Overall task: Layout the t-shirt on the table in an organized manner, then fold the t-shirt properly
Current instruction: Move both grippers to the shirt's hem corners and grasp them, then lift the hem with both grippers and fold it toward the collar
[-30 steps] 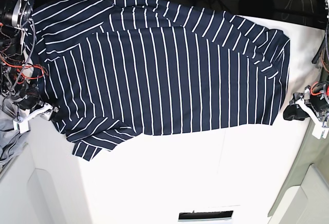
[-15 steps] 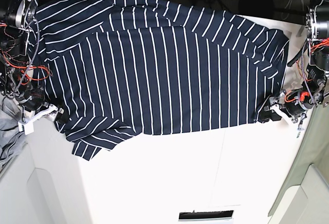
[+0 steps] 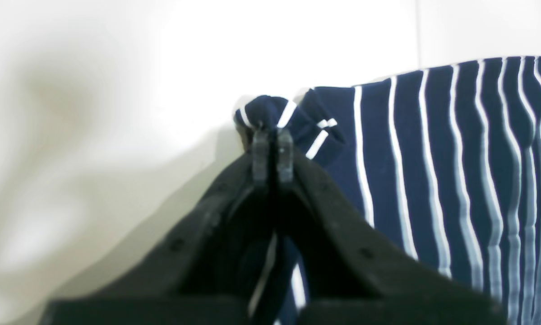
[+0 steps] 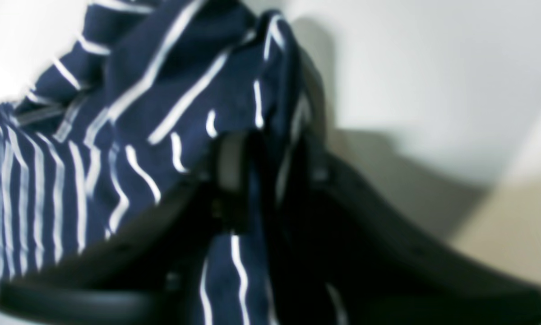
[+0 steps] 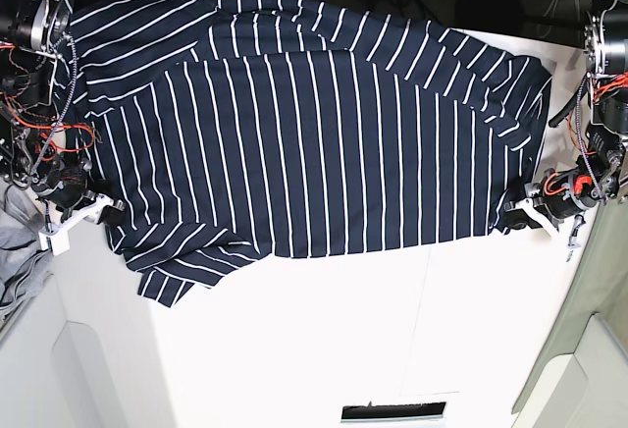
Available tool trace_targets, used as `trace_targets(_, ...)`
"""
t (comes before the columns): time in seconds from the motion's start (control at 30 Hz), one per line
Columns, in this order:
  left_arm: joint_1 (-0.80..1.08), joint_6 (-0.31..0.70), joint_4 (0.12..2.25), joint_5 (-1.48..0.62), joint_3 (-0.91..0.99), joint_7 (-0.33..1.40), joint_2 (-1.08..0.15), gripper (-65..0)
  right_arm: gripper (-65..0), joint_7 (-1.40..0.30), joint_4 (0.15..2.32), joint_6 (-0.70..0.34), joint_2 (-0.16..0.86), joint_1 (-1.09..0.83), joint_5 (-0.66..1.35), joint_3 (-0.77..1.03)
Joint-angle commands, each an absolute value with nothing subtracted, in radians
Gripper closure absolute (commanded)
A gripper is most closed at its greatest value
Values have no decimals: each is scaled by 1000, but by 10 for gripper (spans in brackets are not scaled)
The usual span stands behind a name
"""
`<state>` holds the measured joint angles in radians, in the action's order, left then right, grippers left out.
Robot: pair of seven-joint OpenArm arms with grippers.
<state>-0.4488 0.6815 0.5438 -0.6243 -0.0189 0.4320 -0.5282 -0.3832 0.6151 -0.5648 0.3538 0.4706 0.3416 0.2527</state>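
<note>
Comparing with a second ago, you can see both arms have moved in onto the t-shirt [image 5: 314, 124], which lies spread flat across the far half of the table [image 5: 324, 340], stripes running front to back.

Your left gripper [image 3: 272, 135], on the right side of the base view, stood clear of the shirt's near corner a second ago. It has since slid inward, and now its jaws are pressed together on that corner, with a small bunch of striped fabric puckered up at the fingertips [image 3: 260, 149]. The hem there has pulled in slightly from where it lay.

Your right gripper [image 4: 270, 162], on the base view's left, has shifted only a little along the shirt's opposite near edge. The right wrist view is blurred, but navy cloth runs up between its jaws, and it is still closing on the shirt.

A grey cloth [image 5: 18, 261] sits at the left edge.
</note>
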Motion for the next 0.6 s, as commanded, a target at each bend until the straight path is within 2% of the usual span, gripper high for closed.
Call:
trace_targets(0.0,-474,698,557,-665,-15,437,-552,0,-102,-375,642,-576,366,493,342,253)
trace_targets(0.07,-474,698,560,-705,-15,471,-559,0,-19,-375,667,-576,367,492,328,253)
trace_targets(0.1,-474,698,566,-720,-15,487,-565,0,0,-375,680,-576,369,492,328,253)
trace_targets(0.37,-461,698,670,-953,-15,748,-659,0,0,-472,799,-575,416,489,345,253)
trace_targets(0.57,-358,698,856,-1143,-15,902,-743,0,0,-560,849,-576,474,481,475,253)
